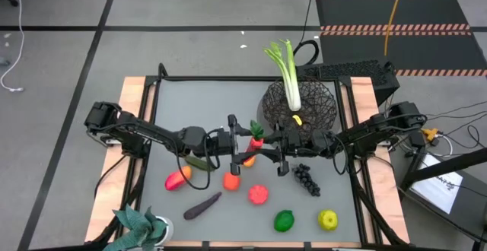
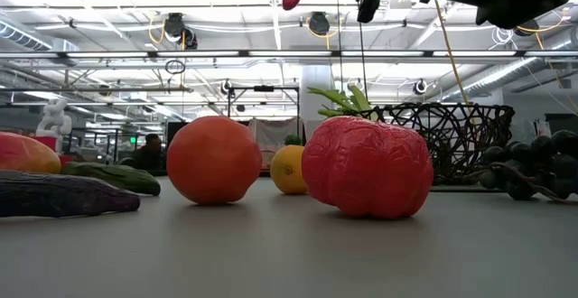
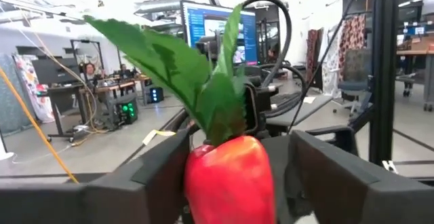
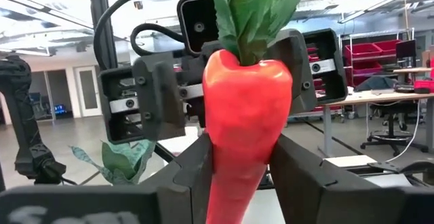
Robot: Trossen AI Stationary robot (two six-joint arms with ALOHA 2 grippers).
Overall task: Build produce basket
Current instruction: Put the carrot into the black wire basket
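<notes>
Glossy red-orange plastic carrot with crinkly green leaves is stuck between both grippers, up off the grey table.
Right gripper pinches the tapered body with its dark blocky fingers; left gripper is spread, fingers standing off either side of the leafy end. Round black wire-mesh basket, smooth white-and-green leek sticking out, sits just behind them. Lumpy red tomato lies loose below.
</notes>
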